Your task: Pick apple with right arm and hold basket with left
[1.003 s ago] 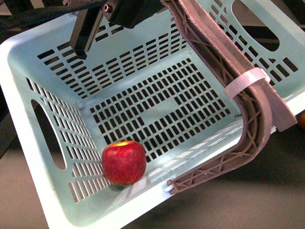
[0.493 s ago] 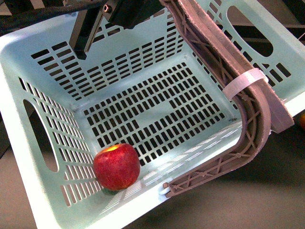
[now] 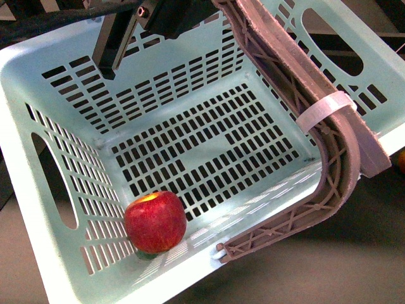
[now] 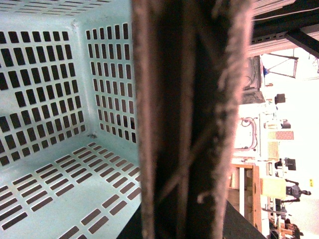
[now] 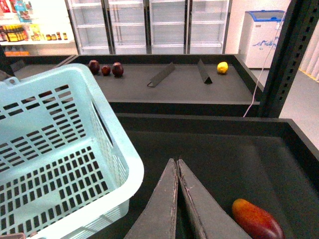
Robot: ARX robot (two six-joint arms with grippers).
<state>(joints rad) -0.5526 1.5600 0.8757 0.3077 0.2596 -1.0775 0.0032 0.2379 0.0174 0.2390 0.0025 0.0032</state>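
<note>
Apple [image 3: 155, 221] in basket [image 3: 50, 47] corner | left gripper [image 3: 342, 158] clamps its wall | right gripper [image 5: 176, 167] closed, empty

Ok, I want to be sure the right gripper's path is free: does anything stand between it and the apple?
Yes. The right gripper, shut, is outside the basket, whose side wall stands between it and the apple, which lies in a bottom corner inside. The only way in looks to be over the rim.
</note>
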